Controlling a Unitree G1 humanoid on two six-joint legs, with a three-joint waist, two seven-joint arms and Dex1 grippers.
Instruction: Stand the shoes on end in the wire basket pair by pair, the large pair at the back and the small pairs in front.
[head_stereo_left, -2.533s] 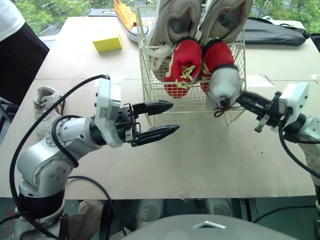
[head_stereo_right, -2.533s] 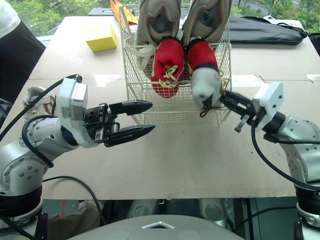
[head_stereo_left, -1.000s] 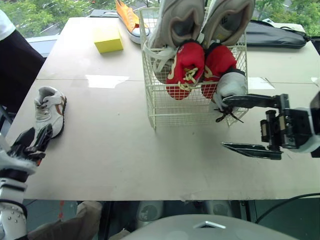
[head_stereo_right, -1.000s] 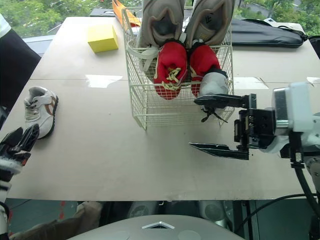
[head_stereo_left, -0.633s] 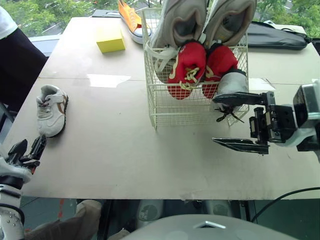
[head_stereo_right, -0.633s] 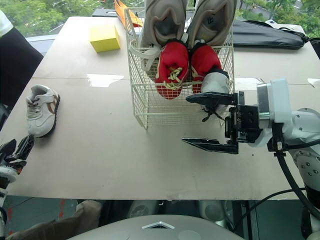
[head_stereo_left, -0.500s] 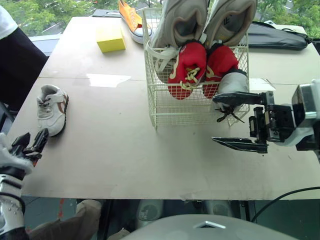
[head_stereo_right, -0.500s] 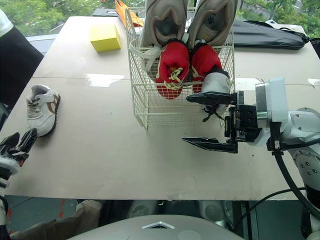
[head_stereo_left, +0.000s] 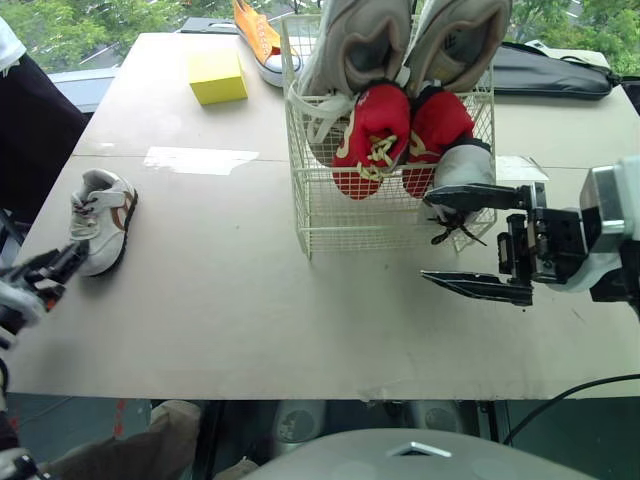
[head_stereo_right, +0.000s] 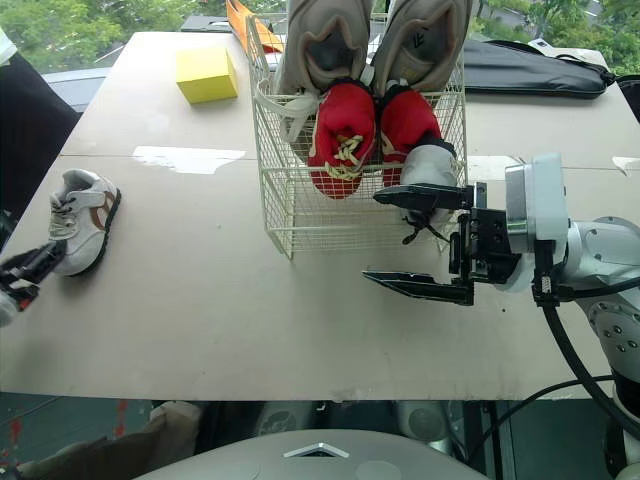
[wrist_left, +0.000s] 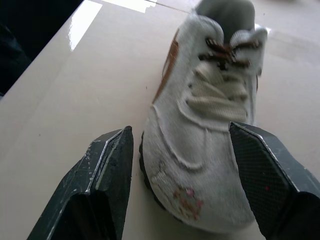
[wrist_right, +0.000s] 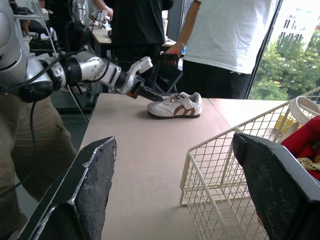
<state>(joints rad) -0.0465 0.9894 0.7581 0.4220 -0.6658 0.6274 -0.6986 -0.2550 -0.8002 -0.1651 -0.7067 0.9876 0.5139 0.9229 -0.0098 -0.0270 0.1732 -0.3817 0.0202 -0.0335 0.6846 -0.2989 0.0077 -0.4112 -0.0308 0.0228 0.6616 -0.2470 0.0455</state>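
Reviewing progress: the wire basket (head_stereo_left: 330, 215) holds the large grey pair (head_stereo_left: 350, 40) on end at the back and the red pair (head_stereo_left: 375, 130) on end in front of it. One small white shoe (head_stereo_left: 462, 170) stands at the front right corner (its laces hang out through the mesh). The matching shoe with brown trim (head_stereo_left: 102, 215) lies flat on the table (head_stereo_left: 250, 300), well apart from the basket on the robot's left.

Judged from this layout, two pairs are complete and the third is half done.

- Left gripper (wrist_left: 181, 129): fingers spread wide, one on either side of the loose shoe's toe, gripping nothing.
- Right gripper (head_stereo_left: 428, 237): fingers wide apart, empty, just in front of the basket's right front corner.

Outstanding steps:
1. Grasp the loose shoe.
2. Carry it to the basket.
3. Stand it beside its mate in front.
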